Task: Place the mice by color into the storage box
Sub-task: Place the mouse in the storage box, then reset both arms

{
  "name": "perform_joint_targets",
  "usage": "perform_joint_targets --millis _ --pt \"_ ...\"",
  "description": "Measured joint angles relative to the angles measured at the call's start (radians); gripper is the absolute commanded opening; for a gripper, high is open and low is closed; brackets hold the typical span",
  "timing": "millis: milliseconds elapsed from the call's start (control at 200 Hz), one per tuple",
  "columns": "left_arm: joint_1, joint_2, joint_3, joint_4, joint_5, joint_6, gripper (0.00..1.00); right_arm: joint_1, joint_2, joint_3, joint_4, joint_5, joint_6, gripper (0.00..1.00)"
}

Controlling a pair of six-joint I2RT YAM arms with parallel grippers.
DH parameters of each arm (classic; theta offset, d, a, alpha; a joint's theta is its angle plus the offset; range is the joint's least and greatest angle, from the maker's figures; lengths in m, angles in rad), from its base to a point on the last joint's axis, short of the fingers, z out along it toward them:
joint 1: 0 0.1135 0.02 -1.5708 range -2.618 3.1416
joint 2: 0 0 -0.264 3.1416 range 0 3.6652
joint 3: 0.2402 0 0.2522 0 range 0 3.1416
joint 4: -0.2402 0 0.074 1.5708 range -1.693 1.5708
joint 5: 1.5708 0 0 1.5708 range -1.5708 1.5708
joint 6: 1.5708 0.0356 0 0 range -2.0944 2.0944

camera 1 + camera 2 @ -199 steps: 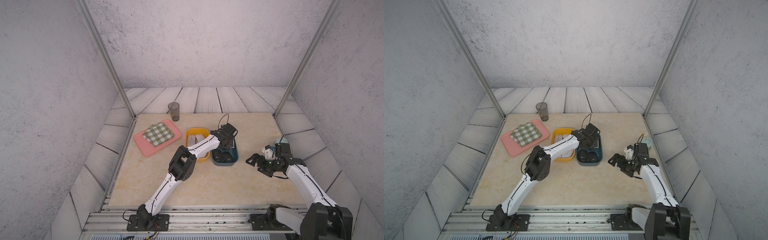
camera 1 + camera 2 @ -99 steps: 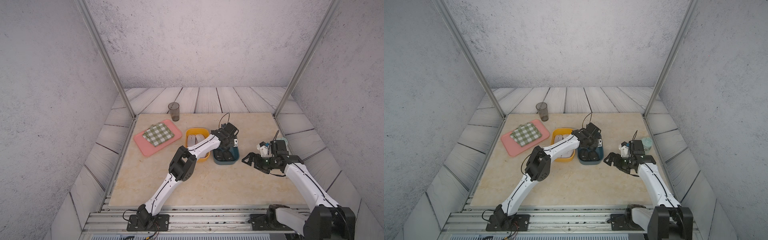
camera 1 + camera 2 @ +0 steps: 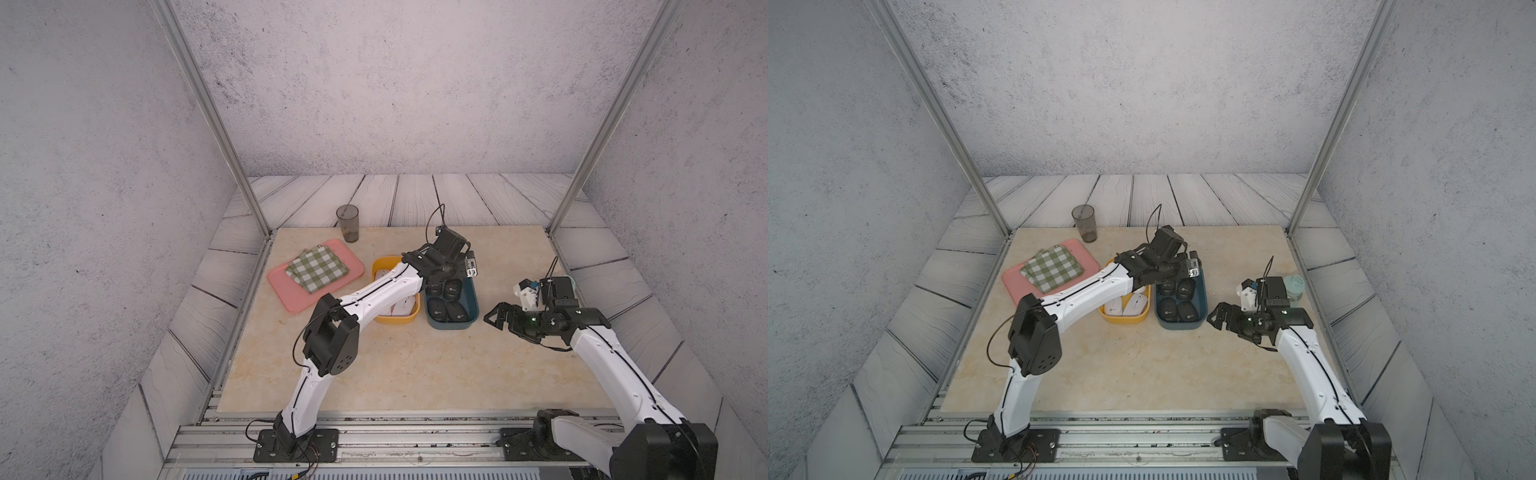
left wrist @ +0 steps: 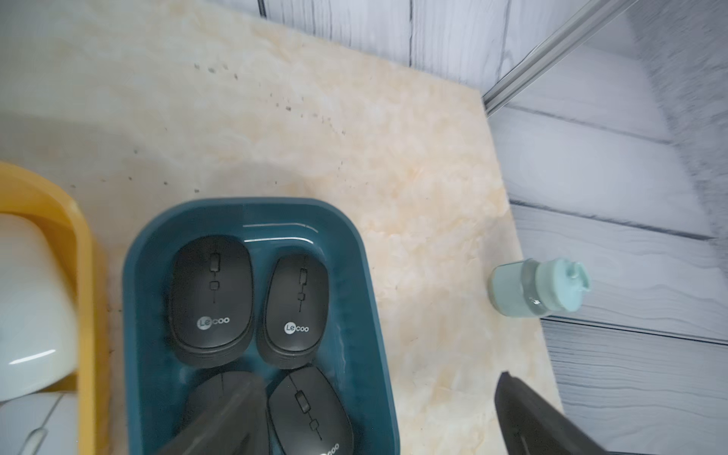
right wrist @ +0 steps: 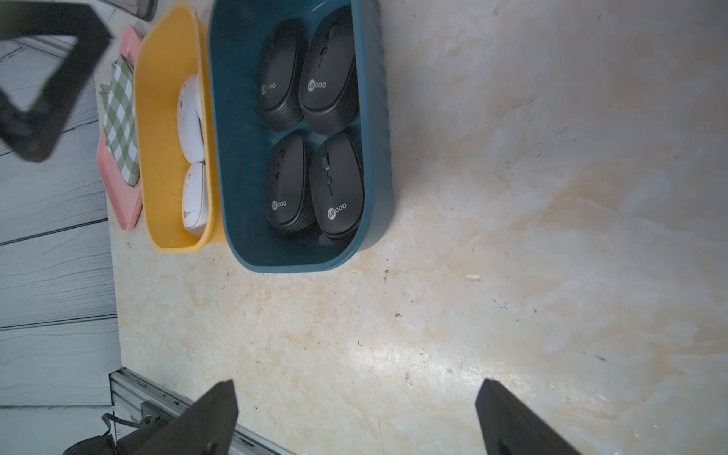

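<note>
Several black mice (image 5: 289,185) lie flat side by side in the dark blue storage box (image 3: 451,327), also seen in the left wrist view as black mice (image 4: 210,299). White mice (image 5: 191,118) lie in the yellow box (image 3: 395,320) beside it, partly hidden under my left arm in both top views. My left gripper (image 4: 378,380) hangs open over the blue box's far end, holding nothing; one finger covers part of a black mouse. My right gripper (image 5: 356,388) stands open and empty above bare table, to the right of the blue box (image 3: 1179,326).
A pink tray (image 3: 291,299) with a green checked cloth (image 3: 316,272) lies at the left. A grey cup (image 3: 348,223) stands at the back. A pale green bottle (image 4: 539,287) stands near the right table edge, behind my right wrist. Metal frame posts rise at the back corners.
My left gripper's jaws have widened over the blue box. My right arm has moved left, toward the blue box, still open.
</note>
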Motion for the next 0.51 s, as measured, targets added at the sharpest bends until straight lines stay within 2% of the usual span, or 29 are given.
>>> perform_joint_targets --millis 200,295,505 --pt "0.037 -0.372 -0.324 0.064 -0.051 0.115 0.98 0.03 0.002 0.028 -0.001 0.033 0.006 0.99" --pt "0.085 -0.579 -0.494 0.076 -0.067 0.171 0.98 0.07 0.007 0.034 0.006 0.061 0.005 0.99" --pt "0.314 -0.973 -0.828 0.041 -0.09 0.273 0.98 0.104 0.082 0.048 0.032 0.129 0.003 0.99"
